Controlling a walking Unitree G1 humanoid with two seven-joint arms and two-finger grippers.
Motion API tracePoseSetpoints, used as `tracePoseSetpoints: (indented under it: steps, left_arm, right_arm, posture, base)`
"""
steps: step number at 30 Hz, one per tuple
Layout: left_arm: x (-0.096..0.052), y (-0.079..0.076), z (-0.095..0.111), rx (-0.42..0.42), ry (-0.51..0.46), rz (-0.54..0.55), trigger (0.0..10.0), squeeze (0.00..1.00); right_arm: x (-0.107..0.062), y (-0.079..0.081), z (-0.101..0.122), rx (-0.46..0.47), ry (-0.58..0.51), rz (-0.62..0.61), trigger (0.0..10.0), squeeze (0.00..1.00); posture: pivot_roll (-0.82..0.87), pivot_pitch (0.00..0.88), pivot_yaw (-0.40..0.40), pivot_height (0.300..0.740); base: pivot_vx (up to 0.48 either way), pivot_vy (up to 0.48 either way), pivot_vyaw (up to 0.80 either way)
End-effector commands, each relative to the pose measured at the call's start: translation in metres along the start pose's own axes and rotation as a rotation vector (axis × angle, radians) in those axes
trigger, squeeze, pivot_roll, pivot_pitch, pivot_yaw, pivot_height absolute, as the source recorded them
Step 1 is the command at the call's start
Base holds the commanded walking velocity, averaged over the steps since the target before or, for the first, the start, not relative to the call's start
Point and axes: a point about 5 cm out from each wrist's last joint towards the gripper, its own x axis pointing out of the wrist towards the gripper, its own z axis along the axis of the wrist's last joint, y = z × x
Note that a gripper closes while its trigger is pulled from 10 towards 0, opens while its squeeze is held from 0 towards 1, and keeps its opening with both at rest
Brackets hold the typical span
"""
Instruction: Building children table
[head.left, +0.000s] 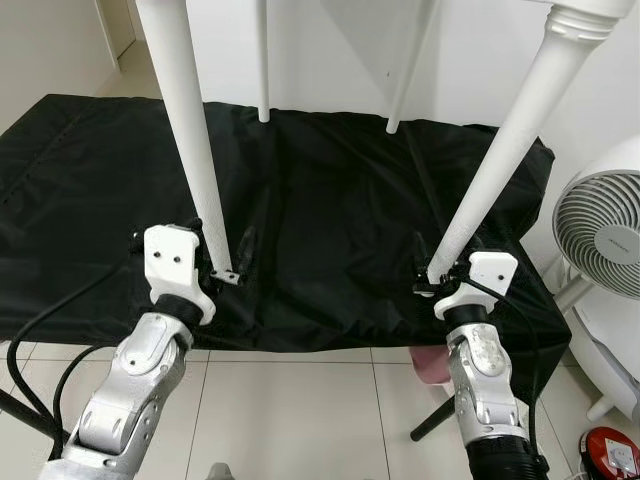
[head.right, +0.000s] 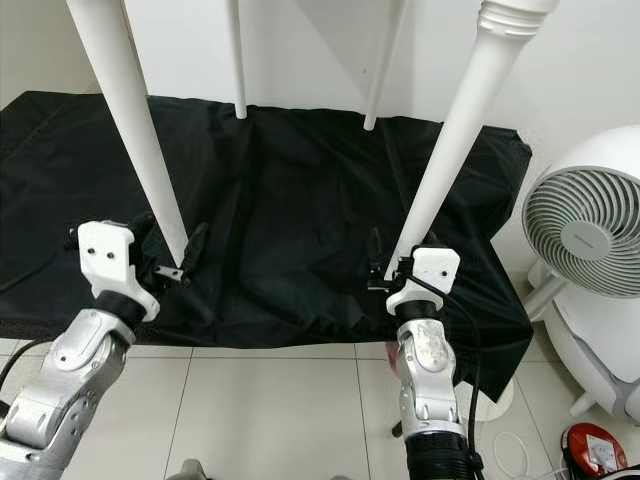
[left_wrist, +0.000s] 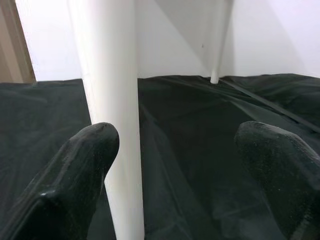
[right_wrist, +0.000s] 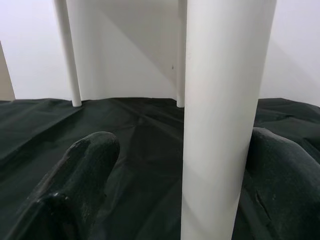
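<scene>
Left gripper (head.left: 222, 258), lower left, open wide around a white table leg (head.left: 190, 130) | right gripper (head.left: 430, 268), lower right, open around another white leg (head.left: 505, 150) | black cloth (head.left: 330, 200) beneath.

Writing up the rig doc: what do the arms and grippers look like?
Both arms are silver, segmented metal with rounded links. Each wrist carries a white blocky housing with small dark screw holes. The left gripper and right gripper each have two long black fingers. Black cables trail along both forearms.
</scene>
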Motion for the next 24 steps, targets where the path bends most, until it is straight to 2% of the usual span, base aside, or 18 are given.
tracePoseSetpoints:
  steps: [1, 2, 3, 6, 14, 17, 18, 20, 21, 23, 24]
  left_arm:
    - [-0.008, -0.007, -0.001, 0.008, -0.004, -0.063, 10.0, 0.0]
    - [-0.016, -0.012, -0.004, 0.004, 0.002, -0.111, 10.0, 0.0]
    - [-0.016, -0.012, -0.004, 0.004, 0.002, -0.111, 10.0, 0.0]
    - [-0.028, -0.016, -0.01, -0.002, 0.023, -0.181, 10.0, 0.0]
    - [-0.038, -0.019, -0.015, 0.011, 0.039, -0.251, 10.0, 0.0]
    - [-0.044, -0.025, -0.021, 0.02, 0.081, -0.343, 10.0, 0.0]
    - [-0.044, -0.025, -0.021, 0.02, 0.081, -0.343, 10.0, 0.0]
    - [-0.05, -0.027, -0.023, 0.037, 0.091, -0.391, 10.0, 0.0]
    - [-0.05, -0.027, -0.023, 0.037, 0.091, -0.391, 10.0, 0.0]
    - [-0.057, -0.026, -0.029, 0.034, 0.113, -0.441, 10.0, 0.0]
    - [-0.057, -0.026, -0.029, 0.034, 0.113, -0.441, 10.0, 0.0]
  right_arm:
    - [-0.007, -0.004, -0.001, 0.033, 0.017, -0.007, 10.0, 0.0]
    - [-0.012, -0.007, -0.003, 0.046, 0.032, -0.015, 10.0, 0.0]
    - [-0.012, -0.007, -0.003, 0.046, 0.032, -0.015, 10.0, 0.0]
    - [-0.023, -0.009, -0.006, 0.043, 0.058, -0.004, 10.0, 0.0]
    - [-0.036, -0.008, -0.011, 0.003, 0.09, 0.06, 10.0, 0.0]
    - [-0.046, 0.001, -0.017, -0.001, 0.133, 0.203, 10.0, 0.0]
    - [-0.046, 0.001, -0.017, -0.001, 0.133, 0.203, 10.0, 0.0]
    - [-0.053, 0.008, -0.02, -0.004, 0.16, 0.33, 10.0, 0.0]
    - [-0.053, 0.008, -0.02, -0.004, 0.16, 0.33, 10.0, 0.0]
    - [-0.062, 0.015, -0.024, -0.001, 0.203, 0.477, 10.0, 0.0]
    - [-0.062, 0.015, -0.024, -0.001, 0.203, 0.477, 10.0, 0.0]
  posture:
    - [0.06, 0.042, -0.033, 0.74]
    - [0.06, 0.045, -0.034, 0.74]
    - [0.06, 0.045, -0.034, 0.74]
    - [0.06, 0.051, -0.033, 0.74]
    - [0.05, 0.056, -0.03, 0.74]
    - [0.05, 0.058, -0.026, 0.74]
    - [0.05, 0.058, -0.026, 0.74]
    - [0.05, 0.059, -0.025, 0.74]
    - [0.05, 0.059, -0.025, 0.74]
    - [0.05, 0.061, -0.027, 0.74]
    - [0.05, 0.061, -0.027, 0.74]
  base:
    - [0.0, 0.0, 0.0]
    - [0.0, 0.0, 0.0]
    - [0.0, 0.0, 0.0]
    - [0.0, 0.0, 0.0]
    - [0.0, 0.0, 0.0]
    - [0.0, 0.0, 0.0]
    - [0.0, 0.0, 0.0]
    - [0.0, 0.0, 0.0]
    - [0.0, 0.0, 0.0]
    - [0.0, 0.0, 0.0]
    - [0.0, 0.0, 0.0]
